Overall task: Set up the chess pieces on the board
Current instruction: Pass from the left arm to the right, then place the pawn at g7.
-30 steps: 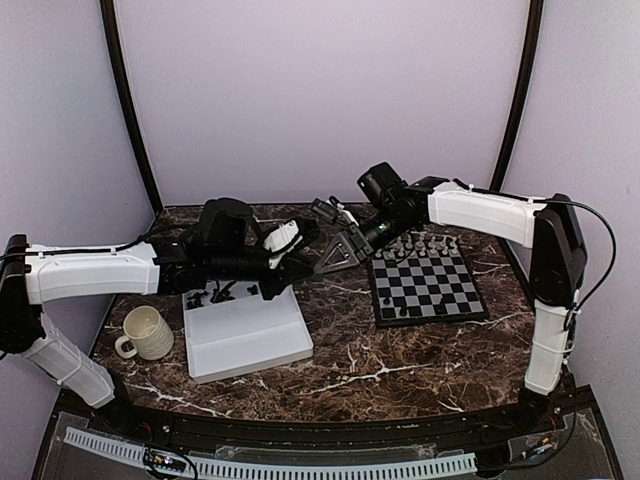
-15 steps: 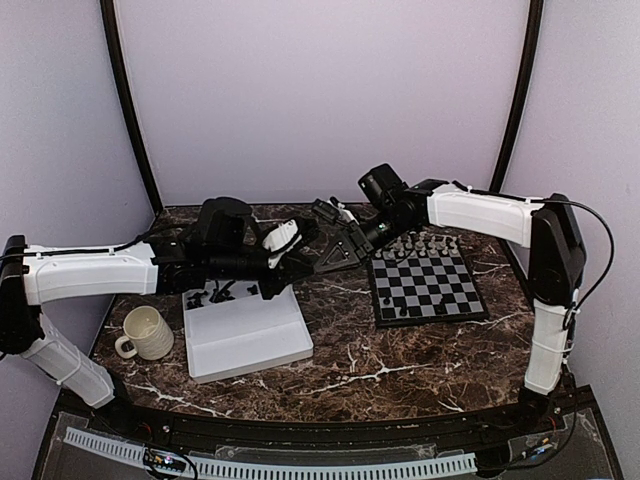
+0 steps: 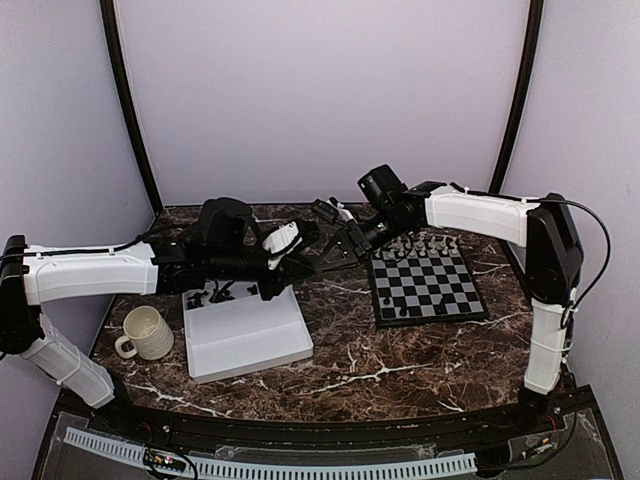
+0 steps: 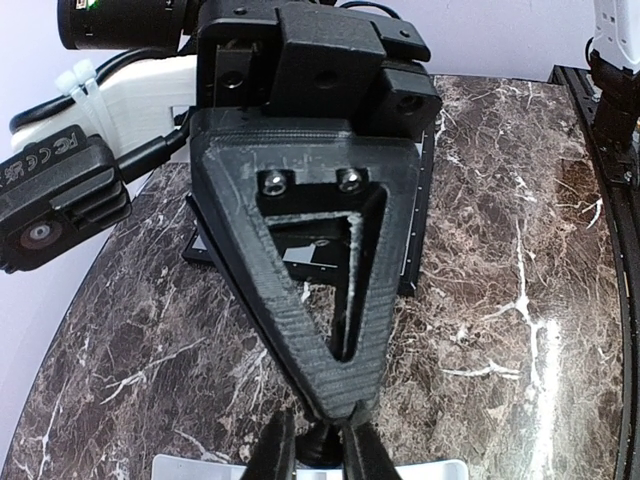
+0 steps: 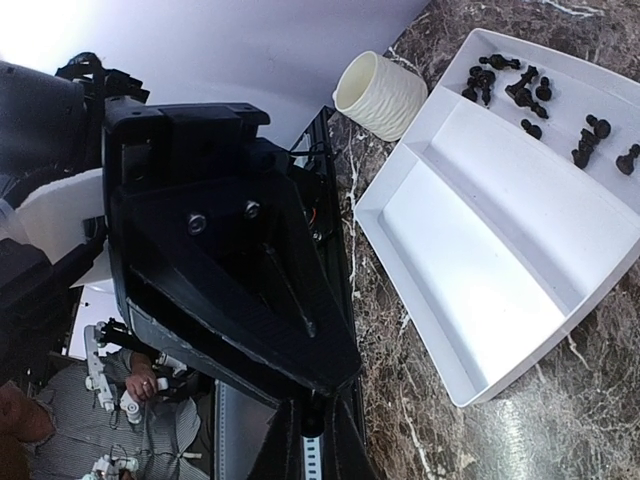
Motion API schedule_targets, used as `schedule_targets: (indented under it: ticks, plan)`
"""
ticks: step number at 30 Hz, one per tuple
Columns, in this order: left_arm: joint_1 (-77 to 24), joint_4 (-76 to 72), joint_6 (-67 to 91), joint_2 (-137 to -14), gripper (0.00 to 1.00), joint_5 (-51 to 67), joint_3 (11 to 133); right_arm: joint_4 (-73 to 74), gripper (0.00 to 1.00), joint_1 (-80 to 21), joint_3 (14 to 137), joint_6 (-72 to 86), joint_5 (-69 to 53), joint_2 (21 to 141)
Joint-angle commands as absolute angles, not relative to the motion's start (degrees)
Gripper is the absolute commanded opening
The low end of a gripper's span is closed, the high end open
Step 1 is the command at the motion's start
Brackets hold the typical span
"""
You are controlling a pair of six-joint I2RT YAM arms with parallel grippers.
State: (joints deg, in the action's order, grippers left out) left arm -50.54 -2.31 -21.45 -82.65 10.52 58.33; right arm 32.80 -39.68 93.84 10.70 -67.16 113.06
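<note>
Meeting above the dark marble worktop (image 3: 400,360), between the white tray (image 3: 250,340) and the chessboard (image 3: 428,286), the two arms stand tip to tip. The left gripper (image 4: 320,440) reaches in from the tray's side. Its fingers (image 4: 278,455) are drawn close and pinch a small black chessman (image 4: 320,452), seen in the left wrist view as a dark rounded lump between them. The right gripper (image 5: 314,420) comes from the board's side, angled down toward that piece, and its long triangular fingers are nearly closed. Their tip sits right at the top of the held chessman. Whether it actually nips the piece or only touches it cannot be told, since the tip covers the point of contact.

The chessboard lies flat on the right half of the worktop, just beside the meeting fingers. White chessmen (image 3: 420,245) stand along its far side, too small to name one by one. A few standing black chessmen (image 3: 403,311) occupy its near row, most toward the left corner and one further right. Loose black chessmen (image 5: 530,95) are scattered in the tray's narrow far compartment, some standing and some tipped over. The tray's wide compartment lies next to it, toward the arms' bases. A cream ribbed mug (image 3: 146,333) stands upright just left of the tray, with its handle turned to the left.
</note>
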Motion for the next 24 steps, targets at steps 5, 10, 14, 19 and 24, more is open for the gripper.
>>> schedule_targets:
  ticks: [5, 10, 14, 19, 24]
  plan:
    - [-51.36, -1.46, -22.09, -81.05, 0.26, 12.67, 57.52, 29.7, 0.0, -38.8, 94.08, 9.55, -66.32, 113.47]
    - [-51.35, -3.22, -22.65, -78.3, 0.41, 9.37, 55.72, 35.86, 0.0, -37.47, 95.01, 2.17, -58.21, 112.11]
    - [-51.28, -6.17, -22.41, -75.05, 0.53, 2.88, 53.28, 41.4, 0.0, -35.83, 93.75, -6.19, -47.15, 108.98]
    - [-51.06, -10.31, -21.51, -72.8, 0.69, -9.75, 50.81, 50.11, 0.0, -35.05, 90.13, -19.46, -26.9, 103.86]
    - [-50.31, -10.18, -21.1, -73.02, 0.74, -18.97, 51.31, 55.68, 0.0, -32.88, 83.49, -25.76, -11.74, 97.24]
